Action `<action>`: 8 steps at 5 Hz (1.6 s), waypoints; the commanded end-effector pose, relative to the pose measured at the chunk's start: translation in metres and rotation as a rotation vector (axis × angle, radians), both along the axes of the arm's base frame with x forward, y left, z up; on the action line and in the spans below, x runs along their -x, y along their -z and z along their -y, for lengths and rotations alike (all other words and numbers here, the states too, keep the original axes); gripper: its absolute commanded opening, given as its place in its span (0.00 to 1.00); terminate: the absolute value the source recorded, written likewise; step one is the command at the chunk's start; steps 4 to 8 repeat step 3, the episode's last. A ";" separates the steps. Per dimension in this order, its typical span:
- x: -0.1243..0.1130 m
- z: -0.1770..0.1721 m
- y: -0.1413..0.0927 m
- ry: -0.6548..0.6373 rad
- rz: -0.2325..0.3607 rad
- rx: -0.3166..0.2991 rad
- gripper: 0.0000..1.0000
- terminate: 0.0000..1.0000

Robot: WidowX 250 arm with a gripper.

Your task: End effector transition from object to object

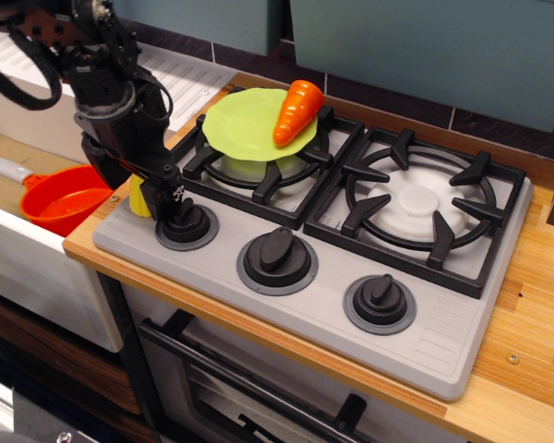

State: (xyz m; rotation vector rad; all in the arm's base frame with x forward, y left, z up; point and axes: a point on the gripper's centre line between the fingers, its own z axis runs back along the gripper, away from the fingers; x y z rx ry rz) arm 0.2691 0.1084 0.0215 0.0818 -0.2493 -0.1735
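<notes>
My black gripper [144,189] hangs from the black jointed arm with cables at the left front corner of the stove. Its two fingers point down and stand apart on either side of a yellow toy corn [138,197], which shows only as a small patch between them. I cannot tell whether the fingers touch the corn. An orange toy carrot [294,111] lies on a light green plate [238,125] on the back left burner, to the right of and behind the gripper.
The grey toy stove [425,341] has three black knobs along its front; the left knob [186,223] is right beside my right finger. An orange pot [60,198] sits in the white sink to the left. The right burner grate [415,203] is bare.
</notes>
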 end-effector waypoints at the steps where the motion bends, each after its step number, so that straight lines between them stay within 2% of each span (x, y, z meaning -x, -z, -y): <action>1: 0.000 0.003 0.010 0.000 0.042 0.003 1.00 0.00; 2: 0.000 0.003 0.010 0.000 0.042 0.003 1.00 0.00; 3: 0.000 0.003 0.010 0.000 0.042 0.003 1.00 1.00; 8: 0.000 0.003 0.010 0.000 0.042 0.003 1.00 1.00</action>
